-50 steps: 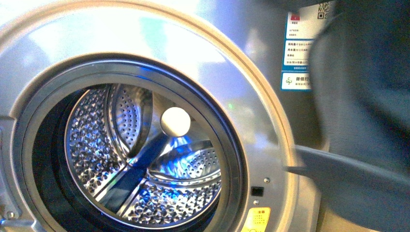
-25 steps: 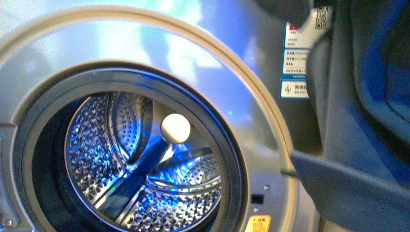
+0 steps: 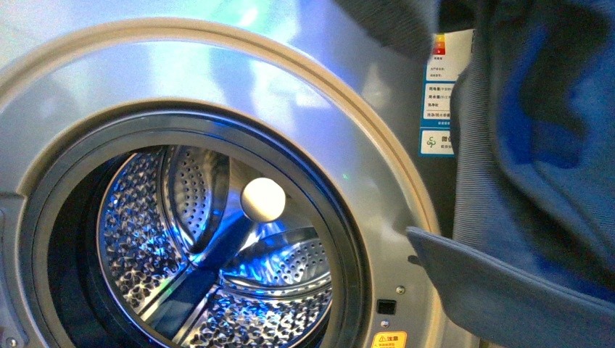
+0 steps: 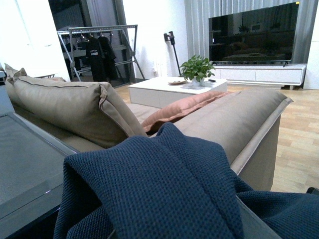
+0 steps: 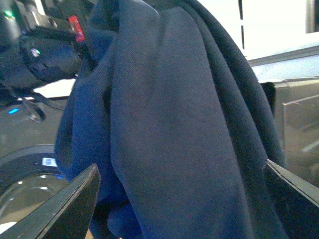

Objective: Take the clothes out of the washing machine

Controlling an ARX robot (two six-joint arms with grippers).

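Note:
The washing machine (image 3: 217,80) fills the front view, its round opening showing the perforated steel drum (image 3: 210,290) with no fabric inside. The clothes (image 3: 551,130), dark navy with a ribbed grey-blue edge, hang at the right, in front of the machine's panel. In the left wrist view the navy knit clothes (image 4: 164,189) drape over my left gripper (image 4: 179,224), which is shut on them with its fingers mostly covered. In the right wrist view my right gripper (image 5: 182,199) is open, and the hanging clothes (image 5: 174,124) lie between its two dark fingers (image 5: 75,199).
A blue-white label (image 3: 437,101) and an orange sticker (image 3: 388,339) sit on the machine's front. Behind my left gripper are beige sofa cushions (image 4: 65,107), a white coffee table (image 4: 169,89) with a plant (image 4: 197,67), a TV (image 4: 254,32) and a clothes rack (image 4: 99,50).
In the front view the clothes have spread leftward, covering more of the label, and the dark edge at lower right has shifted left. The machine's ring sits slightly lower in view.

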